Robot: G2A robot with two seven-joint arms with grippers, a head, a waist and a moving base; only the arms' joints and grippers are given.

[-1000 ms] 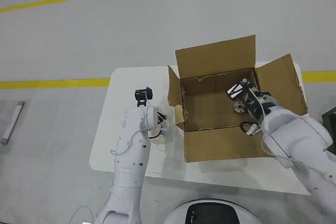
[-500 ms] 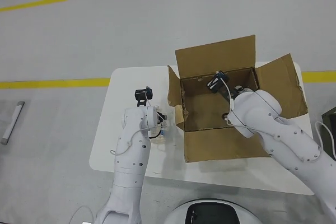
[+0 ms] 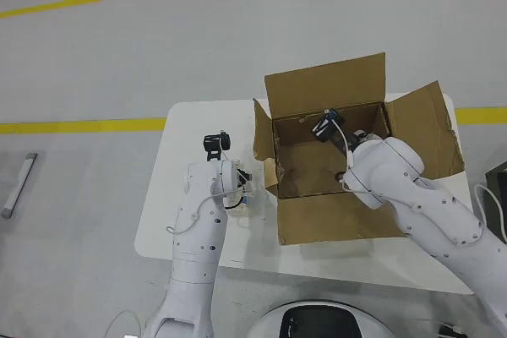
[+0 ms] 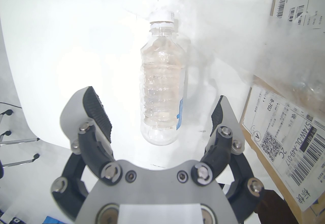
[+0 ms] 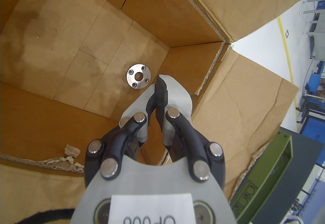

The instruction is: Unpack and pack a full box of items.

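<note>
My right gripper (image 5: 158, 89) hangs inside the open brown cardboard box (image 5: 63, 31), its fingers pressed together on nothing. The small round silver metal flange (image 5: 138, 79), with a centre bore ringed by four holes, lies flat on the box floor near one corner. It sits just past my fingertips and a little to one side, apart from them. As a disc it has no long axis to line up with. It lies low and flat, so I judge I would have to open, come down over it and bite across its rim. This arm is plainly the nearer one.

Outside the box, just beside its labelled wall, the clear ribbed plastic bottle with a white cap (image 4: 162, 82) lies on its side on the white table (image 4: 50, 31). My left gripper (image 4: 155, 98) hovers above its base end, spread wide and holding nothing — the bottle's length runs straight away from me, roughly along the box wall, so my pads would close across its width.
</note>
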